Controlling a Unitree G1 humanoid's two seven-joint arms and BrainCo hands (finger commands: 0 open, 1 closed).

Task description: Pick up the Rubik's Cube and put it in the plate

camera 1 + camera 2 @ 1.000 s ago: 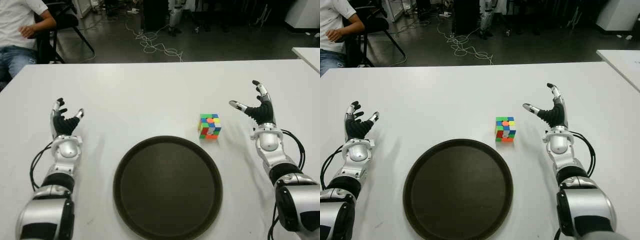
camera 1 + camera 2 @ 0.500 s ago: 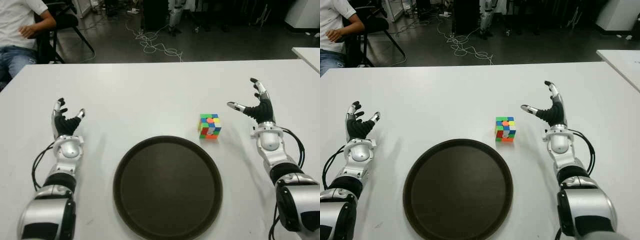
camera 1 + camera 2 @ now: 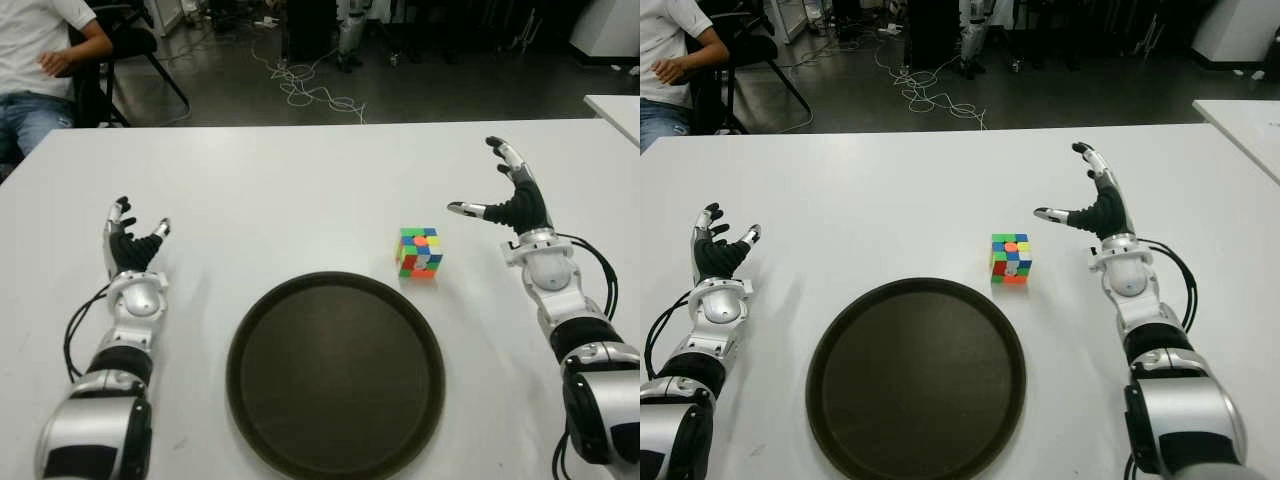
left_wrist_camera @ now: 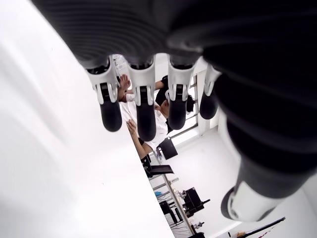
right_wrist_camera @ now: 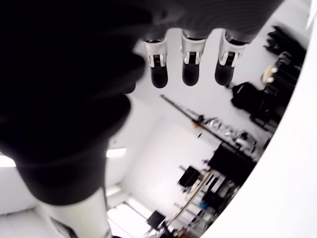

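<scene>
The Rubik's Cube (image 3: 419, 252) stands on the white table (image 3: 300, 190), just past the far right rim of the round dark plate (image 3: 335, 375). My right hand (image 3: 500, 190) hovers to the right of the cube and slightly beyond it, fingers spread, thumb pointing toward the cube, holding nothing. The right wrist view shows its fingertips (image 5: 190, 74) extended with only the room behind them. My left hand (image 3: 130, 235) shows at the table's left side, well left of the plate, fingers relaxed and empty.
A seated person (image 3: 45, 70) is beyond the table's far left corner beside a chair. Cables (image 3: 310, 90) lie on the dark floor past the far edge. Another white table's corner (image 3: 615, 105) shows at the far right.
My right hand has risen and moved farther away from me, staying spread to the right of the cube. The cube, the plate and my left hand have not moved.
</scene>
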